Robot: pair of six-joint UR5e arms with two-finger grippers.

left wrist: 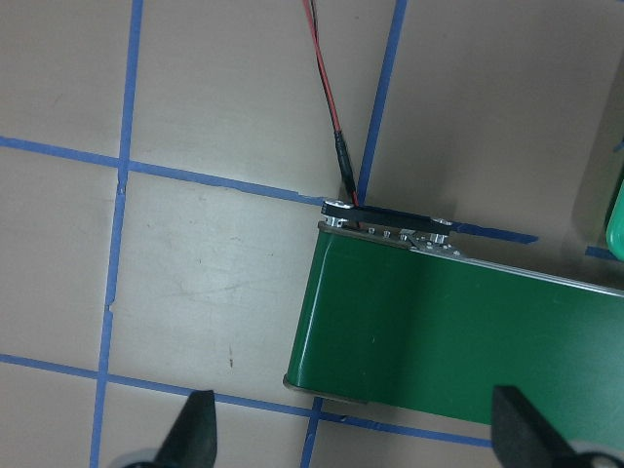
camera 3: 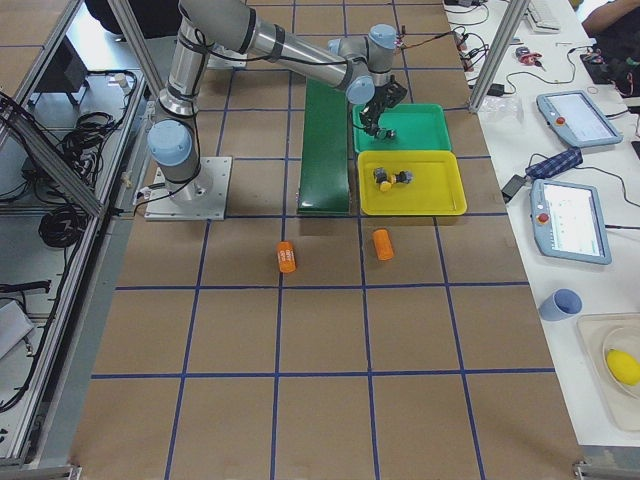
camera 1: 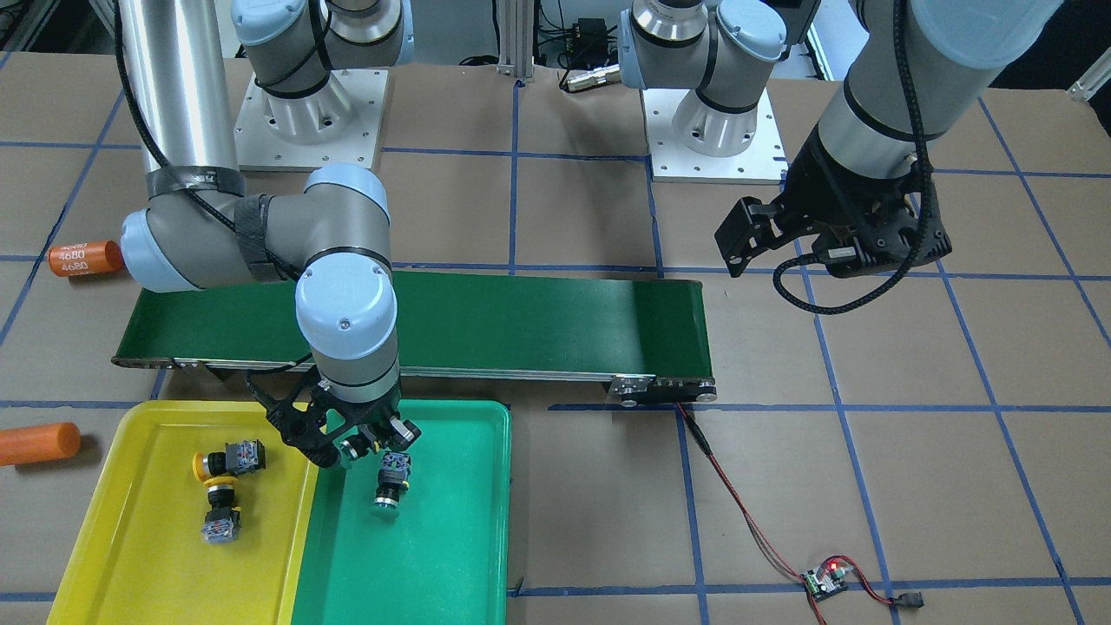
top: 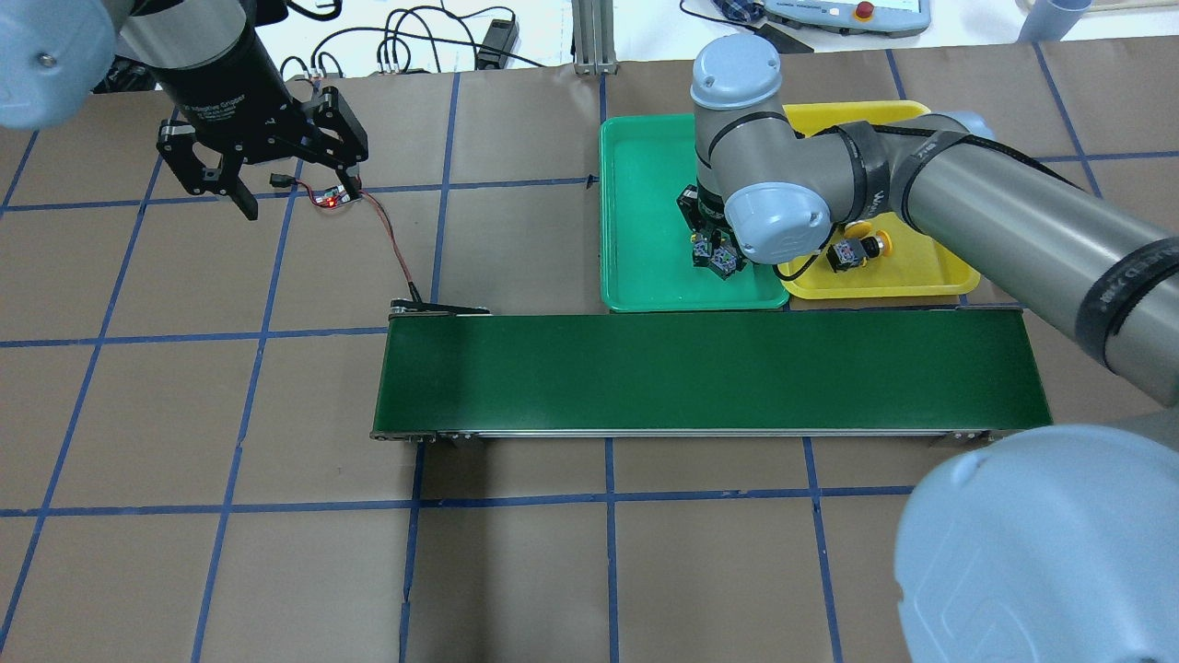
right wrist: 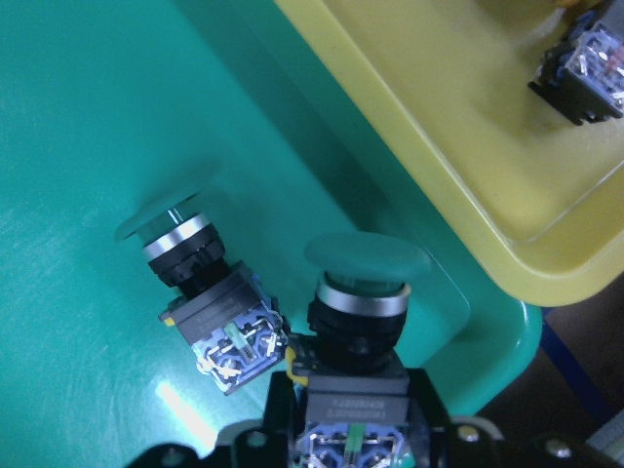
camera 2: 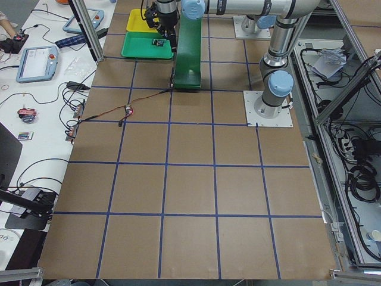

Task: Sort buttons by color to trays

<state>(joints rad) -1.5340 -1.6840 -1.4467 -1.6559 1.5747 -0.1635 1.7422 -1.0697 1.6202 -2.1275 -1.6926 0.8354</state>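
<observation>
My right gripper is shut on a green button and holds it low over the green tray, near the edge that meets the yellow tray. A second green button lies on its side in the green tray right beside it, and it also shows in the right wrist view. Two yellow buttons lie in the yellow tray. My left gripper is open and empty, high over bare table beyond the belt's far end.
The long dark-green conveyor belt runs next to the trays. Two orange cylinders lie on the table past the yellow tray. A small circuit board with a red wire leads to the belt's end.
</observation>
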